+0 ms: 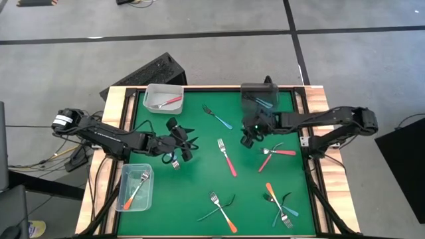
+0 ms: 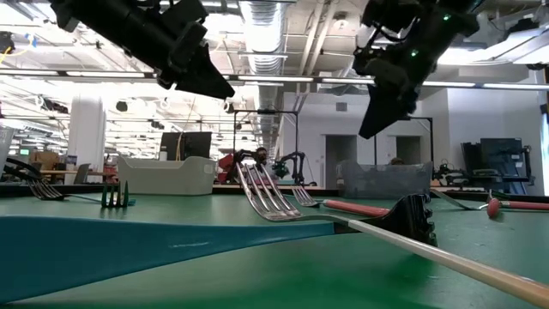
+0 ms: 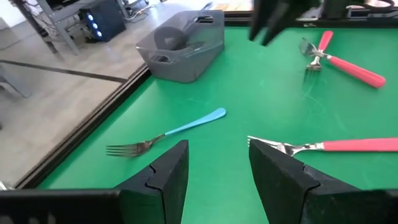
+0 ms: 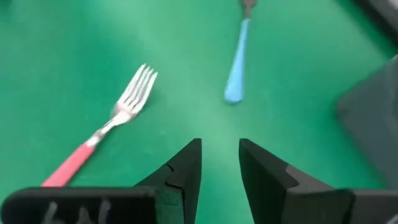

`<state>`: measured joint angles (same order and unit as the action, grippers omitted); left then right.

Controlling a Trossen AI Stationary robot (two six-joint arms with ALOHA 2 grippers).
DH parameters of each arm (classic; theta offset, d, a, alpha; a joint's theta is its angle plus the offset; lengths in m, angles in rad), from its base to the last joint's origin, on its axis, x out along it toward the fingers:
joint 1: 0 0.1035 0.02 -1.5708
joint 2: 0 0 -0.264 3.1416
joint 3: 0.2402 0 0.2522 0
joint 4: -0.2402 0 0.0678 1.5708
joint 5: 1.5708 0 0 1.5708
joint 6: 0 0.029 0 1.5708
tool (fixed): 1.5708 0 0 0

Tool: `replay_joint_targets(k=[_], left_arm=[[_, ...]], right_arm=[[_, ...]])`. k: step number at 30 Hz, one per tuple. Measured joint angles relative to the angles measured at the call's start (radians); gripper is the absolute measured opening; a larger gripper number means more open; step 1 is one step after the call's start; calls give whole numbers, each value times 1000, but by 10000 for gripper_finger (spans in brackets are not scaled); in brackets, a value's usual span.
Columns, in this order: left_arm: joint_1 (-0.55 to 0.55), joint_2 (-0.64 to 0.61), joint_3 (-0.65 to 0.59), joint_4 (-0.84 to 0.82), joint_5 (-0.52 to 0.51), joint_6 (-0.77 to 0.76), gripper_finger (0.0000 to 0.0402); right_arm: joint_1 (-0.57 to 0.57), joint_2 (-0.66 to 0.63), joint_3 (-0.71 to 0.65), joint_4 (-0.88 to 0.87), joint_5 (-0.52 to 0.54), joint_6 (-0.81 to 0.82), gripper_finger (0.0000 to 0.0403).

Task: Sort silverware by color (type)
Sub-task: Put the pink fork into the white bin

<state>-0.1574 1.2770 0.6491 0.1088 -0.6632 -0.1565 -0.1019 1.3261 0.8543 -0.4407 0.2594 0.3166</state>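
Both my jaws hang empty and part-open over the green table (image 1: 199, 199), right gripper (image 1: 247, 141) eyeing the blue-handled metal fork (image 1: 217, 117) for sorting.

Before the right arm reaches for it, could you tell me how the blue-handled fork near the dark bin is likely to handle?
The blue-handled fork looks thin and lies flat on the green mat, so it is probably light and awkward to pinch. Its handle looks smooth, so it may slide when nudged. It seems unlikely to roll.
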Motion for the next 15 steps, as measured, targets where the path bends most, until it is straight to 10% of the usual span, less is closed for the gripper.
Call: replay_joint_targets(k=[15], left_arm=[[1, 0, 0, -48, -15, -24, 157]], right_arm=[[98, 55, -2, 129, 118, 103, 148]])
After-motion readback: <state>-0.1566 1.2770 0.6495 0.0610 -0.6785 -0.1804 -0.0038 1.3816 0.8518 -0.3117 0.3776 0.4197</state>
